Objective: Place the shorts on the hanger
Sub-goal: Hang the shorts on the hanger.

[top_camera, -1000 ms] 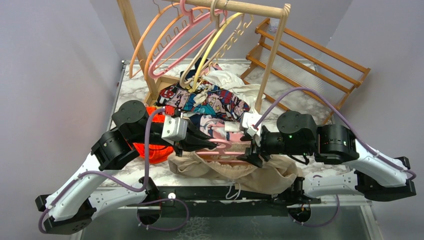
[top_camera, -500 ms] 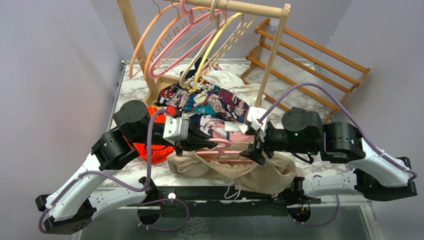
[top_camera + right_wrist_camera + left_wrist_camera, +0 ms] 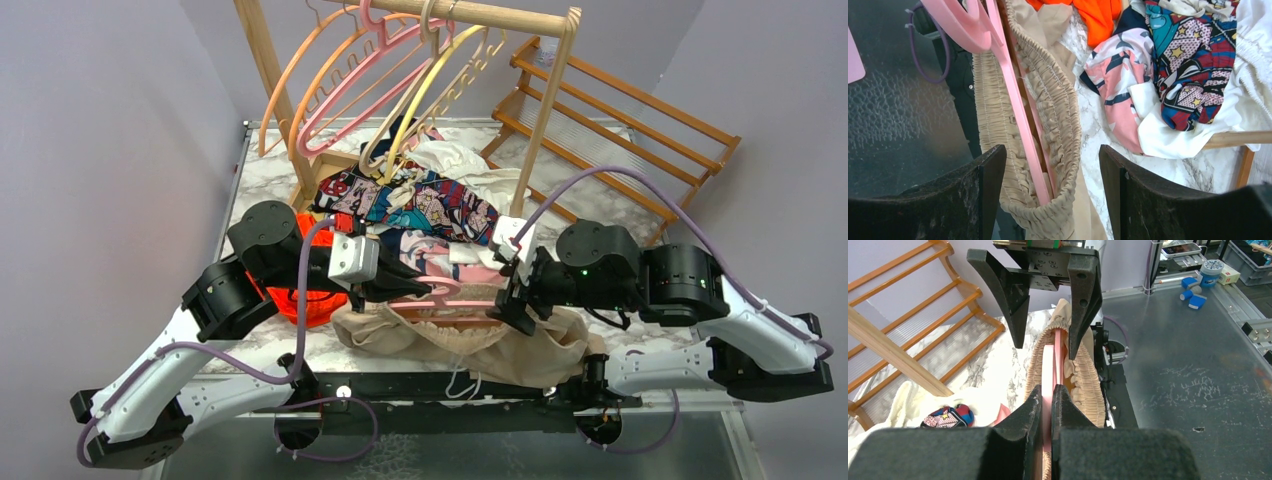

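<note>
The beige shorts (image 3: 470, 345) lie at the table's near edge, gathered waistband open upward. The pink hanger (image 3: 440, 296) lies across and partly inside the waistband. My left gripper (image 3: 412, 285) is shut on the hanger's hook; in the left wrist view its fingers (image 3: 1034, 405) pinch the pink hook (image 3: 1049, 365) between the waistband's two sides (image 3: 1083, 385). My right gripper (image 3: 508, 305) is open above the waistband's right end. In the right wrist view its jaws straddle the waistband (image 3: 1058, 100) and hanger arm (image 3: 1015, 105) without touching them.
A pile of comic-print and white clothes (image 3: 430, 205) lies behind the shorts, an orange garment (image 3: 305, 295) to the left. A wooden rail with orange, pink and yellow hangers (image 3: 400, 70) stands at the back. A wooden rack (image 3: 610, 110) leans at the back right.
My right gripper has moved a little right and back along the waistband's right end. The shorts' right side has shifted slightly. The left gripper stays shut on the hanger.
</note>
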Tool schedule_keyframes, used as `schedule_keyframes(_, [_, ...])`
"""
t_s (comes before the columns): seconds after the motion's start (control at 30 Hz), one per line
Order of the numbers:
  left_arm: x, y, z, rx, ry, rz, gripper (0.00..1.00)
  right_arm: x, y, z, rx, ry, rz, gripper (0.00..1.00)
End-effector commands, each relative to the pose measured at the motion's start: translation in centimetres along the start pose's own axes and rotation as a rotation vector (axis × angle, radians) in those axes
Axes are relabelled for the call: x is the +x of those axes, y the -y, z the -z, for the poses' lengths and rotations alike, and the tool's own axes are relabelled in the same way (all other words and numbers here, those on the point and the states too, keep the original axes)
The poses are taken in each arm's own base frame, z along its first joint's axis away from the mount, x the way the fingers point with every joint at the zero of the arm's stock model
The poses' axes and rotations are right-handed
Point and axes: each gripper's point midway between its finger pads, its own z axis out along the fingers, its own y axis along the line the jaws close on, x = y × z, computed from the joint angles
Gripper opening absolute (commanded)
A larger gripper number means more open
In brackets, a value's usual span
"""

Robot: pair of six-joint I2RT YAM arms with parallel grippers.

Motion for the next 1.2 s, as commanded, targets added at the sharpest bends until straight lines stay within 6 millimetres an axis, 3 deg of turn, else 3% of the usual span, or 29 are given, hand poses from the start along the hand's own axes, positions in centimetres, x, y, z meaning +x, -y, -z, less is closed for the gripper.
schedule_keyframes(0.0, [-1.4,-0.1,0.6,-0.027,0.039,-0.054,0.00,1.8,-0.2,-0.7,0.003,-0.081,-0.008,0.71])
schedule_keyframes(0.2, [-1.8,0.1,0.8,-0.028,0.047,-0.055,0.00,1.8,-0.1,-1.3,0.006,-0.089,0.004,0.66])
schedule_keyframes(0.43, [-1.9,0.0,0.8,-0.032,0.048,-0.058,0.00,1.6,-0.9,-2.1,-0.034,-0.097,0.017,0.42])
schedule_keyframes(0.7, [-2.2,-0.2,0.9,-0.038,0.052,-0.071,0.00,1.8,-1.3,-2.9,-0.054,-0.123,0.037,0.22])
schedule_keyframes(0.83, [-2.0,-0.3,0.7,-0.039,0.048,-0.071,0.00,1.6,-1.5,-2.8,-0.070,-0.114,0.042,0.02])
schedule_keyframes(1.0, [-1.5,-0.9,0.6,-0.068,0.035,-0.067,0.00,0.9,-1.2,-2.6,-0.048,-0.072,0.018,0.01])
schedule_keyframes(1.03, [-1.4,-1.3,0.7,-0.090,0.030,-0.067,0.02,0.7,-0.9,-2.6,-0.029,-0.063,0.009,0.01])
schedule_keyframes(1.17, [-1.7,-2.4,1.4,-0.173,0.033,-0.089,0.66,-0.1,0.4,-1.8,0.048,-0.049,-0.031,0.01])
